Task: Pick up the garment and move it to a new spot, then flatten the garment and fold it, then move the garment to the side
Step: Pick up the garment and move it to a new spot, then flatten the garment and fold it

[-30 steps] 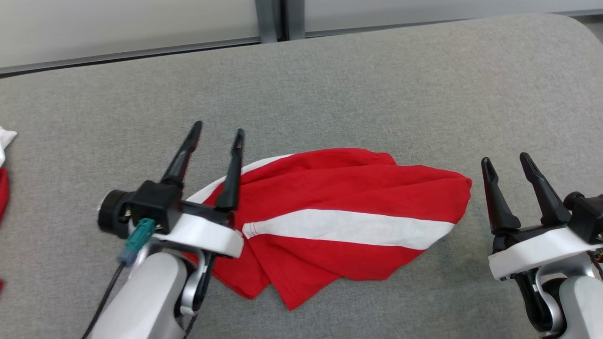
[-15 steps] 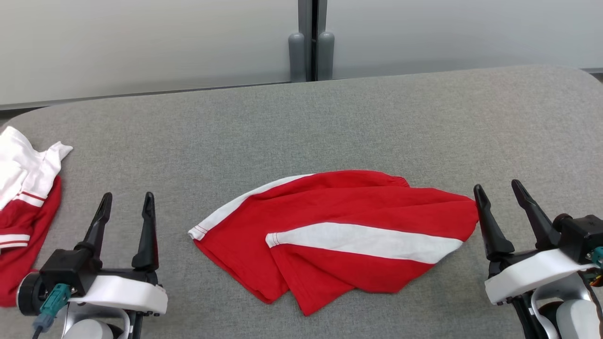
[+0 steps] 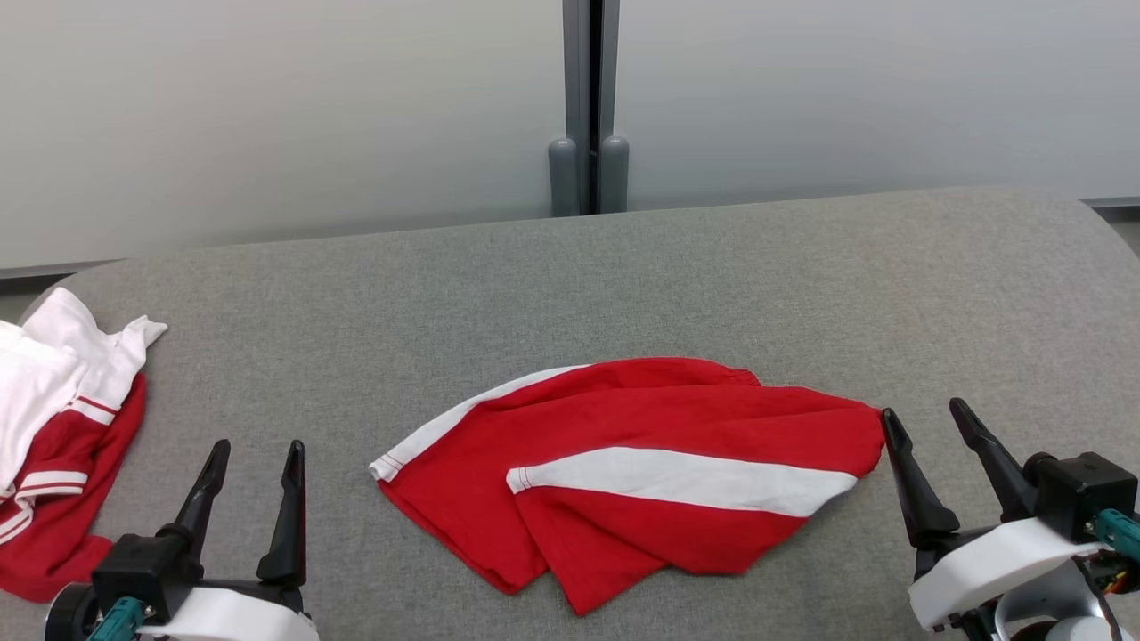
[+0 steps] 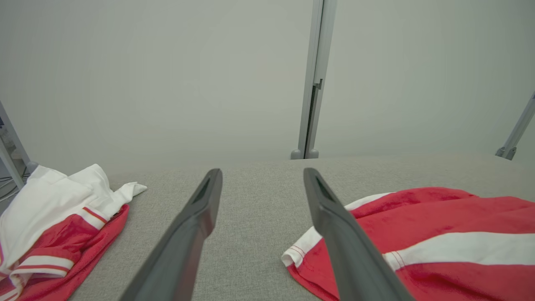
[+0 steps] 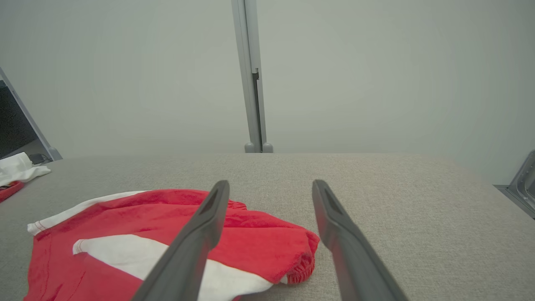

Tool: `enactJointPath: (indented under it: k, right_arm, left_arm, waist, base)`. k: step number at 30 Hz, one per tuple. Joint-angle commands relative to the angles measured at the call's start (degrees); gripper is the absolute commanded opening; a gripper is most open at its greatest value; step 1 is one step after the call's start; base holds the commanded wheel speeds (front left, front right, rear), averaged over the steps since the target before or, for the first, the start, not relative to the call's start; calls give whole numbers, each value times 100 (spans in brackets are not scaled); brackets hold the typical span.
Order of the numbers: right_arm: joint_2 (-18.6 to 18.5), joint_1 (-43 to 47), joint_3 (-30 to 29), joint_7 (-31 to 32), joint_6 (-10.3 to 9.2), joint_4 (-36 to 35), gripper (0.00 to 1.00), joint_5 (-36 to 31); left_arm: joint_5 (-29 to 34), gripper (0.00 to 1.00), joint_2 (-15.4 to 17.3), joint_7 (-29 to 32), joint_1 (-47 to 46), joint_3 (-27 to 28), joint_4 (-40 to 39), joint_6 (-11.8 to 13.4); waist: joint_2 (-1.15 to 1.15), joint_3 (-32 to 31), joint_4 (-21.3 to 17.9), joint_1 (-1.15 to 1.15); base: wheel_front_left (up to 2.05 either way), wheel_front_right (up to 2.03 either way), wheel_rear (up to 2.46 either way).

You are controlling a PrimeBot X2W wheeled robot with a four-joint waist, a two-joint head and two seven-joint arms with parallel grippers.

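Red shorts [image 3: 641,414]: lie folded on the grey table [image 3: 570,285] between the two grippers, long axis running from one to the other
Right gripper [image 3: 922,408]: jaws parted, empty; waistband end just beside its inner finger, so I judge this arm the nearer
Left gripper [image 3: 258,445]: jaws parted, empty; leg hem apart, off its inner side

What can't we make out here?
Garment: underside layers, hidden by its own top fold, every view.
Garment's right part: cut off by the left wrist view's right edge.
Garment's near edge: behind a finger of the right gripper, right wrist view.
Second garment: cut off by the head view's left edge.
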Motion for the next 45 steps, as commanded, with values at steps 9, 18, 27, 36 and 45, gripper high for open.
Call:
enactJointPath:
  k: [9, 18, 27, 36, 45]
  right_arm:
    - [28, 190, -37, 129, 0, -150, 100, -67]
    - [47, 198, -61, 162, 0, -210, 100, -62]
    - [77, 184, -79, 172, 0, -187, 100, -53]
    - [67, 59, -14, 188, 0, -224, 100, -12]
    - [24, -214, 192, 93, 0, -140, 100, 123]
  left_arm:
    - [61, 100, 60, 191, 207, -68, -188, 164]
    - [70, 100, 65, 289, 254, -102, -356, 297]
    - [89, 100, 39, 381, 188, -187, -435, 354]
    - [170, 100, -293, 909, -436, -937, -315, -42]
    - [23, 100, -957, 1372, -1474, -1738, 1139, -815]
  waist:
    - [0, -135, 13, 0]
    - [0, -131, 26, 0]
    - [0, -132, 63, 0]
    - [0, 78, 34, 0]
    - [0, 594, -336, 0]
  base:
    - [0, 0, 0]
    - [0, 0, 0]
    - [0, 0, 0]
    - [0, 0, 0]
    - [0, 0, 0]
